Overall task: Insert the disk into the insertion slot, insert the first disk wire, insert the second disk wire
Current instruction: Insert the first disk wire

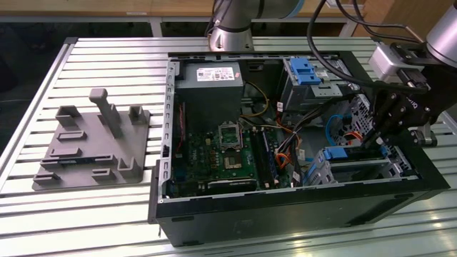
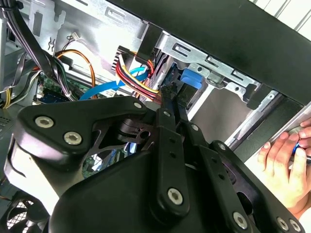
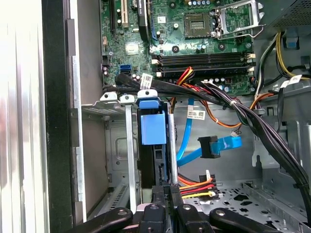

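The disk (image 3: 153,128), in its blue carrier, sits inside the insertion slot (image 3: 114,145), a grey metal cage in the case's corner at the exterior view's right (image 1: 357,166). My gripper (image 3: 166,191) hangs at the disk's rear end with its fingers (image 2: 170,111) close together, shut on the small black plug of the first disk wire (image 3: 194,186), a red, orange, yellow and black bundle (image 2: 138,77). The second disk wire (image 3: 221,145), a flat light-blue cable with a dark plug, lies loose just beside it. In the exterior view the gripper (image 1: 371,140) reaches down over the disk (image 1: 348,154).
The open computer case (image 1: 286,206) rests on a slatted table, with the motherboard (image 1: 228,155), the power supply (image 1: 211,75) and a grey bay with a blue latch (image 1: 307,72) inside. A black cable bundle (image 3: 243,111) crosses near the cage. A person's hand (image 2: 286,160) rests outside the case. A grey fixture plate (image 1: 93,144) lies at the exterior view's left.
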You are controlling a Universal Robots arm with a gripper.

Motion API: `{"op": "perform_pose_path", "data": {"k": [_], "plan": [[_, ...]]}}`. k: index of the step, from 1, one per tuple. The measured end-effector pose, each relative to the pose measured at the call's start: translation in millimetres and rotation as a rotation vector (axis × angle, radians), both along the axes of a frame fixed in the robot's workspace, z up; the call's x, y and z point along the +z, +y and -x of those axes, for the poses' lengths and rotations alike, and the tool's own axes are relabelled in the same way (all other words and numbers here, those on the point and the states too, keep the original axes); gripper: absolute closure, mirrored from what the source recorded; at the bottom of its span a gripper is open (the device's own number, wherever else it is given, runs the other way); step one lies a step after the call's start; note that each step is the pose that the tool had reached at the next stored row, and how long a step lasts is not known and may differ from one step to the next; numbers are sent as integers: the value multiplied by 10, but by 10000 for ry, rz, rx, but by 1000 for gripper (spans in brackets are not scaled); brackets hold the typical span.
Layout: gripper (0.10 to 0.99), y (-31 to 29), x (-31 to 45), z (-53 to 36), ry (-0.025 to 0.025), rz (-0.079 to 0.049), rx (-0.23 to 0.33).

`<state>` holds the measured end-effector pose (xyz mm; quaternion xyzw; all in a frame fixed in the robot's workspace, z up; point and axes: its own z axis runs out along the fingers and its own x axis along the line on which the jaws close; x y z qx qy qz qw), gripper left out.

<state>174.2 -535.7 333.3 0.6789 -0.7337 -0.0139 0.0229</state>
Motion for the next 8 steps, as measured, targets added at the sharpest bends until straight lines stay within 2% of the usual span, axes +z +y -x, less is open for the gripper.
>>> {"op": "perform_pose_path", "data": {"k": [8], "plan": [[925,0,-22,-2,11,0,73]]}}
